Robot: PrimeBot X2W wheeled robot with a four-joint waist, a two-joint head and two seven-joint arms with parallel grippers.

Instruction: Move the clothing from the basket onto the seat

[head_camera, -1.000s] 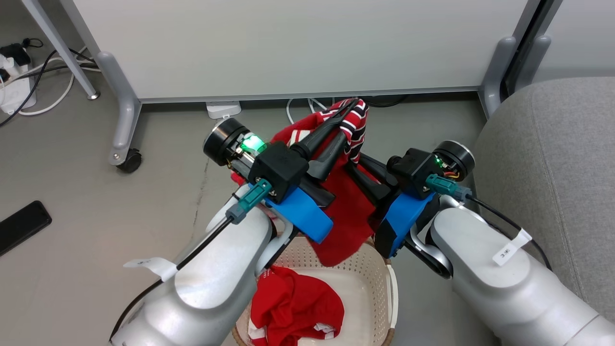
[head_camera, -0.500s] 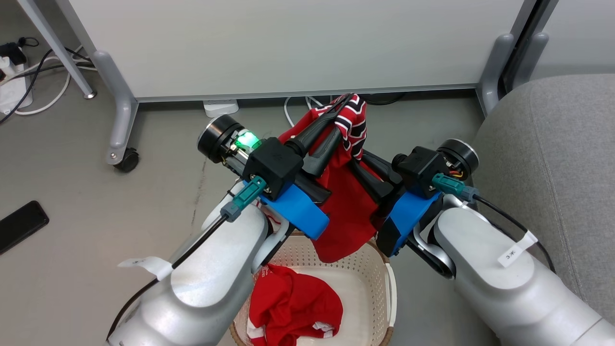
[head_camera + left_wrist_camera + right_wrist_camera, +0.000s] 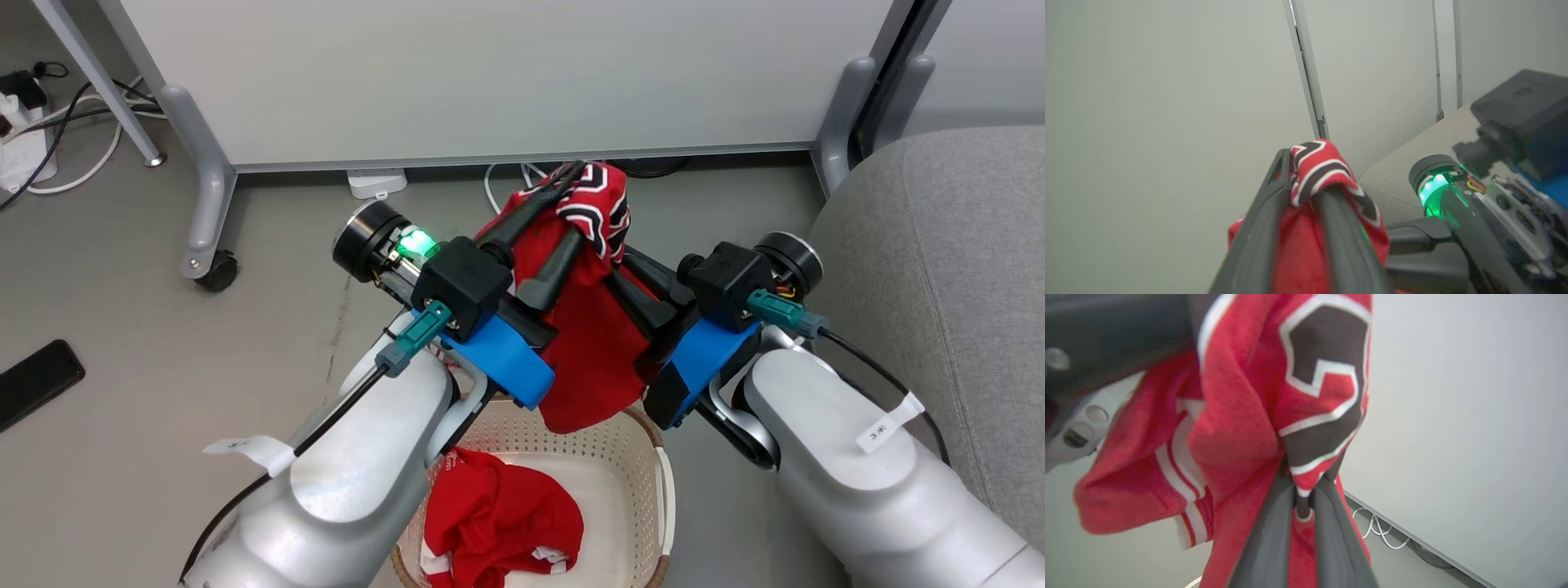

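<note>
At the right gripper [image 3: 1307, 494]: clenched on the red jersey [image 3: 592, 351], pinching a fold of black, white-edged lettering at the tips. At the left gripper [image 3: 575, 202], just beside it: parted, with jersey cloth between the fingers [image 3: 1257, 237] and draped over one of them. Below both: hanging red fabric, low end over the basket [image 3: 665, 490]. Inside that, under the left forearm [image 3: 359, 482]: crumpled red shorts [image 3: 506, 514]. Off to the right gripper's right: the grey seat [image 3: 939, 245], apart from the cloth.
</note>
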